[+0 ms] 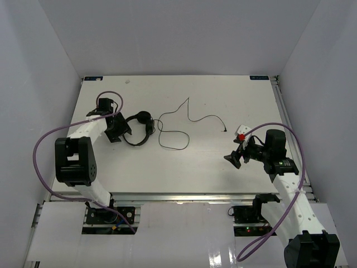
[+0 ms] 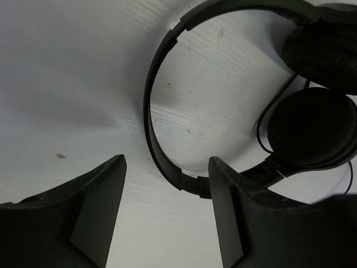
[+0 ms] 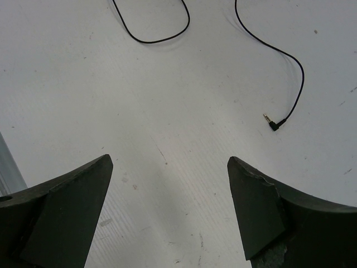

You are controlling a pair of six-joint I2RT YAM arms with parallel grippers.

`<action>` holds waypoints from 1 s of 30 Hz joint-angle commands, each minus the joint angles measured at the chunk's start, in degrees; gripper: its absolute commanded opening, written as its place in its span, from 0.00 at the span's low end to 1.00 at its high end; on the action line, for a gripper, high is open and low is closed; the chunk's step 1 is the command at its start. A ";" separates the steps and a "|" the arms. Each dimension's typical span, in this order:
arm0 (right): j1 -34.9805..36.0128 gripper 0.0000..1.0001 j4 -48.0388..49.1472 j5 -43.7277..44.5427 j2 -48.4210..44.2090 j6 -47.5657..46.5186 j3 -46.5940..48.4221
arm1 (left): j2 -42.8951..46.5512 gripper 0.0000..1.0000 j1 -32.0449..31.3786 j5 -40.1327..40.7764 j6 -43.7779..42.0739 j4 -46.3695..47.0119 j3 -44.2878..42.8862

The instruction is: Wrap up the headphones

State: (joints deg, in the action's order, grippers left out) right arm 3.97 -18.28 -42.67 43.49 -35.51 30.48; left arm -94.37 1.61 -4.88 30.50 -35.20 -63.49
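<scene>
The left end effector is spread wide and holds nothing. The thin headband curves through the gap between its fingers, closer to the one on the right of the wrist view, with no squeeze on it yet. The headphones lie flat on the worktop just ahead of it, band towards the left arm and the two cups on the far side.

From there the cord wanders off to the right in a loose loop, up to a peak and down again, so its long run lies across the worktop. Its plug lies ahead of the right end effector, which is also spread and empty. I'd say the left arm is placed for the band, the right for the plug.
</scene>
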 commanded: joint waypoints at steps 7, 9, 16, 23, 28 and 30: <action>-0.07 0.90 1.65 0.66 0.65 0.56 0.35 | -2.67 0.56 -3.28 7.36 -1.67 4.18 1.17; -0.10 0.90 1.82 0.73 1.14 0.53 0.30 | -3.39 0.53 -3.42 7.48 -1.80 4.56 0.68; -0.10 0.90 1.76 1.36 1.34 0.53 0.20 | -8.20 0.41 -4.51 8.83 -2.55 4.35 -2.08; -0.10 0.90 1.86 1.53 1.86 0.35 0.19 | -10.42 0.31 -4.51 9.61 -2.99 4.32 -3.71; -0.10 0.90 1.93 1.74 1.74 0.35 0.11 | -11.16 0.24 -4.51 11.43 -3.87 3.79 -3.70; -0.18 0.90 1.85 1.71 1.85 0.35 0.11 | -11.27 0.17 -4.51 11.47 -4.42 3.75 -3.66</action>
State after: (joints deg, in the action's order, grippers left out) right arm 3.97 -17.94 -40.80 45.23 -35.09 30.48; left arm -104.46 -2.68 4.73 27.49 -31.40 -66.74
